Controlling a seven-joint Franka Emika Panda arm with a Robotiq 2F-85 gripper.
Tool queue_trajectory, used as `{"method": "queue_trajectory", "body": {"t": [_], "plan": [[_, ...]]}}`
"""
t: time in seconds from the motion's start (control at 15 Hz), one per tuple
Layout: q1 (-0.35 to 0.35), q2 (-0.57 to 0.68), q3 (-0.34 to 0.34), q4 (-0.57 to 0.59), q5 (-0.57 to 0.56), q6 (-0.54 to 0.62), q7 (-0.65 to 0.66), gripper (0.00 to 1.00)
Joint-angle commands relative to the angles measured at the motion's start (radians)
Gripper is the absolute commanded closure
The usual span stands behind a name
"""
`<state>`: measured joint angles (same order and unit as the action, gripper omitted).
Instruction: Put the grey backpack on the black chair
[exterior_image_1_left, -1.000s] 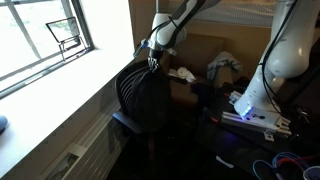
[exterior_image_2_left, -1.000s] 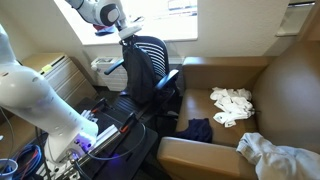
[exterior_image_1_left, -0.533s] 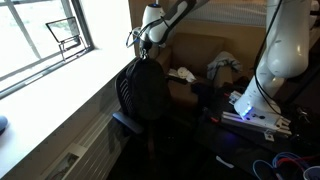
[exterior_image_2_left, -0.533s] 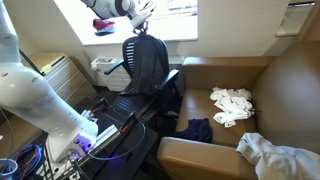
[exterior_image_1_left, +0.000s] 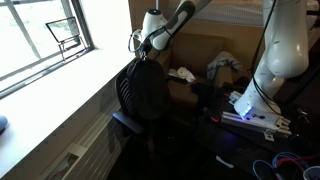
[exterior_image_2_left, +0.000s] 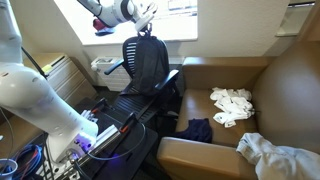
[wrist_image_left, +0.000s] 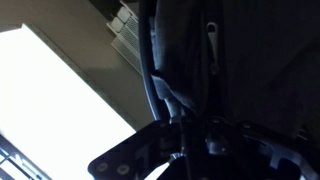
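The grey backpack (exterior_image_1_left: 150, 92) looks dark and hangs upright from its top handle, in both exterior views (exterior_image_2_left: 146, 62). My gripper (exterior_image_1_left: 144, 52) is shut on that handle, directly above the pack (exterior_image_2_left: 146, 30). The black chair's seat (exterior_image_2_left: 125, 105) lies under the pack, with an armrest (exterior_image_2_left: 171, 77) beside it. In an exterior view much of the slatted seat shows below the pack. I cannot tell whether the pack's bottom touches the seat. The wrist view is dark: a strap (wrist_image_left: 152, 80) runs up from the gripper (wrist_image_left: 190, 130) along the pack's fabric.
A window sill (exterior_image_1_left: 60, 92) runs beside the chair. My white robot arm (exterior_image_1_left: 280, 55) stands on a base with cables (exterior_image_2_left: 95, 135). A brown couch (exterior_image_2_left: 280, 95) holds white cloths (exterior_image_2_left: 232, 105) and a dark cloth (exterior_image_2_left: 196, 128).
My gripper rose with the handle and the backpack came up and hangs straighter. Over the last half second my gripper has moved a little further.
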<state>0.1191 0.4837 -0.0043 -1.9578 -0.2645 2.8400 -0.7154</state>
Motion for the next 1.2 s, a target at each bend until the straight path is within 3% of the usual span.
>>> {"method": "queue_trajectory", "body": {"t": [0.0,0.07,0.13,0.2,0.4,0.47,0.53,0.6,0.8,0.87,0.93,1.0,1.13], "plan": [[0.07,0.109,-0.141,0.118,-0.223,0.125,0.154,0.98],[0.108,0.142,-0.197,0.157,-0.283,0.138,0.228,0.98],[0.028,0.071,-0.076,0.053,-0.234,0.084,0.175,0.69],[0.041,0.083,-0.088,0.059,-0.255,0.086,0.209,0.93],[0.032,0.08,-0.066,0.049,-0.251,0.082,0.206,0.75],[0.031,0.081,-0.064,0.047,-0.25,0.082,0.205,0.44],[0.058,0.081,-0.098,0.043,-0.279,0.103,0.231,0.92],[0.173,0.1,-0.251,0.061,-0.357,0.16,0.303,0.94],[0.305,0.132,-0.44,0.09,-0.527,0.214,0.442,1.0],[0.357,0.157,-0.509,0.106,-0.558,0.215,0.519,0.79],[0.291,0.108,-0.381,0.039,-0.488,0.172,0.442,0.96],[0.336,0.115,-0.434,0.039,-0.515,0.18,0.488,0.91],[0.369,0.121,-0.473,0.043,-0.522,0.184,0.506,0.8]]}}
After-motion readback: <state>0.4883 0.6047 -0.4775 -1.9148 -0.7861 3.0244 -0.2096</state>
